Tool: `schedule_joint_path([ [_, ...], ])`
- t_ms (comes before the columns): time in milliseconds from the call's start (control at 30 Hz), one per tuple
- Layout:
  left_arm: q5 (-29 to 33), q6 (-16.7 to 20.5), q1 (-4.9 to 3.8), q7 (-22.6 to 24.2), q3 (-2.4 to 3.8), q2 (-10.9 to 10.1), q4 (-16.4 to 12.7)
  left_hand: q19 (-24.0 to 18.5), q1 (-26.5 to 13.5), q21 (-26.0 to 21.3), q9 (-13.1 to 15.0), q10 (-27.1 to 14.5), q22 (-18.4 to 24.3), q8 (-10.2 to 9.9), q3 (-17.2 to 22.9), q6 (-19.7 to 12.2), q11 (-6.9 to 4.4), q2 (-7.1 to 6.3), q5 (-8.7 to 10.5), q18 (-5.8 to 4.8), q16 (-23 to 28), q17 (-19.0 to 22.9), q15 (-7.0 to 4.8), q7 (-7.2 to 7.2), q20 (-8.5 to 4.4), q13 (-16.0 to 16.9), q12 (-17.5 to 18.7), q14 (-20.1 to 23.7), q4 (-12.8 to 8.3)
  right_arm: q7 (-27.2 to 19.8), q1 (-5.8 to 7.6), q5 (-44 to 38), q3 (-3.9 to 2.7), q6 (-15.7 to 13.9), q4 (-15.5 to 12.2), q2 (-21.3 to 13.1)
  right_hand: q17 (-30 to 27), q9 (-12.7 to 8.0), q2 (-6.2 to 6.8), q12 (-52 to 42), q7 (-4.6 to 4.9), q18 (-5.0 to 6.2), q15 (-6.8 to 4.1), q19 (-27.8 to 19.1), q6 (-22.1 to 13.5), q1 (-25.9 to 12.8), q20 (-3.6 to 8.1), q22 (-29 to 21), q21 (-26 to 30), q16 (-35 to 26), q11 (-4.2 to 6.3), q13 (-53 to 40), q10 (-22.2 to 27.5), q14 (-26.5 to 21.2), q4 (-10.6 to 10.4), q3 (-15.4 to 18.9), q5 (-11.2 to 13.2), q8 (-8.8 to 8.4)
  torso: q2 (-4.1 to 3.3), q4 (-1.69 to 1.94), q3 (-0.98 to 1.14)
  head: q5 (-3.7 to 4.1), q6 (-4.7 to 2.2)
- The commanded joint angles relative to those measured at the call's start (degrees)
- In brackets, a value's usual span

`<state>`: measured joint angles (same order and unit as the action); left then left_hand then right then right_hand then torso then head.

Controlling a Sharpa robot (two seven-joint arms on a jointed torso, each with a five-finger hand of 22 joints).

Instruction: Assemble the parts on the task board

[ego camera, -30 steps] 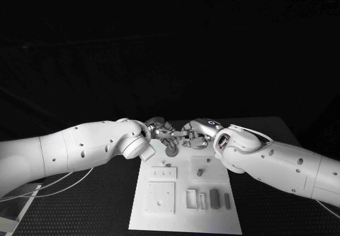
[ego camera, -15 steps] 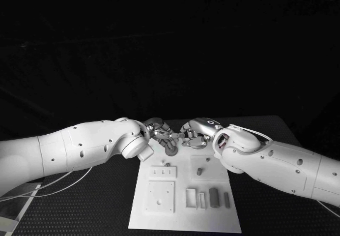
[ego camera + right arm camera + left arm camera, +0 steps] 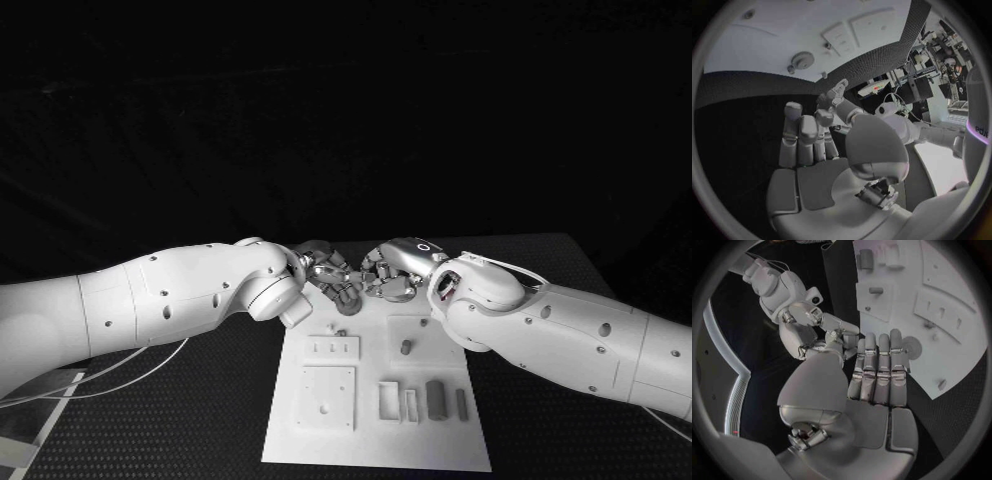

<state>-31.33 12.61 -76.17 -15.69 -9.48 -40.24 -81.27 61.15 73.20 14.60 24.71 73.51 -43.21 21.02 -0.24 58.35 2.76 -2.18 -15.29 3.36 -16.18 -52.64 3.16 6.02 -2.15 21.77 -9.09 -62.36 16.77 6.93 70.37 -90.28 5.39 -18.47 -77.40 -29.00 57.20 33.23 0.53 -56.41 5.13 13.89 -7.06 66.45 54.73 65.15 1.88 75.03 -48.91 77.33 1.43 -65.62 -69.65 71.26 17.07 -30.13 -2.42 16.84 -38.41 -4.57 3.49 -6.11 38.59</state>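
**A:** What is happening on the left?

**B:** The left hand [image 3: 329, 275] is hovering over the far end of the task board [image 3: 433, 440], which is lying in the middle of the tabletop [image 3: 173, 440]. Its fingers [image 3: 879, 365] are stretching out straight, side by side, and they are holding nothing.

**A:** Where is the part it is working on?

**B:** A round, toothed grey part [image 3: 912, 346] is lying flat on the board's far end, just beside those fingertips. No hand is gripping it. Toward the tabletop's near edge, a row of grey blocks [image 3: 434, 400] is sitting in the board's slots, untouched.

**A:** And on the right?

**B:** The right hand [image 3: 392, 275] is hanging over the same far end. Its fingers [image 3: 795, 135] are bending loosely, and I am seeing nothing in its palm.

**A:** What has just changed?

**B:** Over the last second the right hand has been drifting leftward, so the two hands are now nearly touching above the board. The left hand has barely moved. The head view is still showing the round part below the hands as it did a second ago.

**A:** What does that mean for the task?

**B:** I am judging that the hands are closing in on the round part together, with no grasp made yet, so assembly is still at an early stage.
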Motion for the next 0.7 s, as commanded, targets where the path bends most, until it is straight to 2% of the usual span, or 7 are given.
schedule_joint_path([
  [33,-0.4,-0.8,-0.03,-0.3,0.01,0.2,-0.2,0.2,0.2,0.3,0.1,0.4,-0.1,-0.2,-0.4,0.5,0.01,0.22,0.43,1.16,0.0,-0.1,-0.06,-0.01,-0.42,0.1,-0.2,-0.5,0.0,0.8,-0.02,-1.5,-0.03,-0.1,-0.1,0.3,-0.1,1.3,-0.20,0.0,-0.09,1.11,-0.33,-0.1,4.4,0.6,0.32,0.6,-0.2,0.0,-0.06,0.1,-0.3,-0.1,-0.2,0.1,-0.3,1.08,-0.04,-0.01,0.03,-0.04,0.10],
  [433,-0.1,-0.2,-0.03,-0.6,0.01,0.5,-0.1,0.2,0.0,0.3,0.1,0.4,-0.4,-0.3,-0.3,0.7,-0.05,0.92,0.95,1.16,0.1,-0.4,-0.15,-0.07,-0.55,0.5,-0.1,-0.6,-0.1,1.2,-0.15,-2.0,-0.03,0.1,-0.6,0.6,-0.1,1.2,-0.15,0.1,-0.10,1.11,-0.34,0.0,4.5,0.6,0.36,0.6,-0.2,0.0,-0.05,0.1,-0.4,0.0,-0.2,0.1,-0.3,1.05,-0.03,0.00,0.09,-0.10,0.28],
  [700,0.6,0.1,-0.03,-0.7,0.01,0.4,-0.1,0.0,3.0,0.2,0.1,0.5,-1.0,-0.6,0.0,0.8,-0.08,2.76,0.80,1.09,0.4,-0.9,-0.18,-0.09,-0.61,1.2,0.2,-0.7,-0.2,1.5,-0.24,-2.2,-0.03,0.2,-1.1,0.4,-0.1,1.2,-0.12,0.1,-0.11,1.11,-0.35,0.0,4.5,0.6,0.38,0.6,-0.2,0.0,-0.04,0.2,-0.5,0.1,-0.2,0.1,-0.3,1.03,-0.07,-0.04,0.11,-0.19,0.45],
])
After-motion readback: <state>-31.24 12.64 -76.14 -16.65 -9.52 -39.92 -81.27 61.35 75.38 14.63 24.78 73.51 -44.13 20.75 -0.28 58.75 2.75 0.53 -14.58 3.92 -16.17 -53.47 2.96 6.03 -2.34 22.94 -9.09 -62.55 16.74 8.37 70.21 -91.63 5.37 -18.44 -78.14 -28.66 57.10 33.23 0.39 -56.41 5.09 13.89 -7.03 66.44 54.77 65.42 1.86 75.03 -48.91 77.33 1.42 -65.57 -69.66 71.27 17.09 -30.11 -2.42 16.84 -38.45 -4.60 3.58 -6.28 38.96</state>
